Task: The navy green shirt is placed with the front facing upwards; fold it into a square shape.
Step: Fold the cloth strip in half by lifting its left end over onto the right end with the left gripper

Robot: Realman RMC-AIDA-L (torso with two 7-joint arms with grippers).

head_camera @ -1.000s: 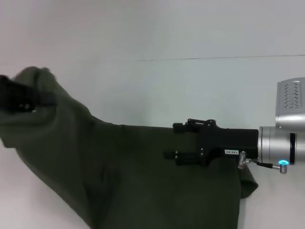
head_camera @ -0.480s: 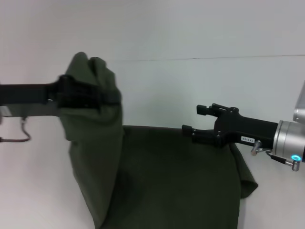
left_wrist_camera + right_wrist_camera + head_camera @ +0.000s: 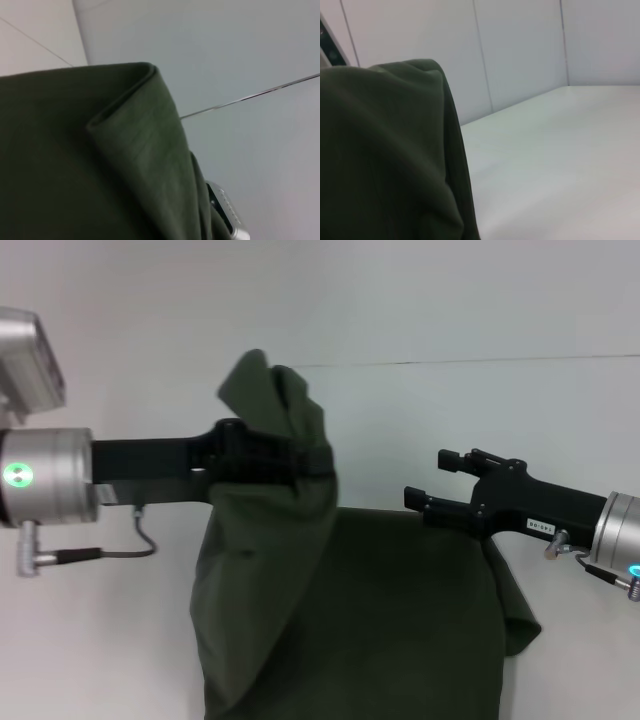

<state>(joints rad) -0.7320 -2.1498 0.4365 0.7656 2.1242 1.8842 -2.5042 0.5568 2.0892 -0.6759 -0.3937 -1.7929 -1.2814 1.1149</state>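
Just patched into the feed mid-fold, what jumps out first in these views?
The left gripper, out over the table's middle, is shut on a bunched edge of the navy green shirt and holds it well above the white table, so the cloth hangs in a thick drape. The rest lies flat at the near side. The right gripper hovers at the flat part's far right edge, open and holding nothing.
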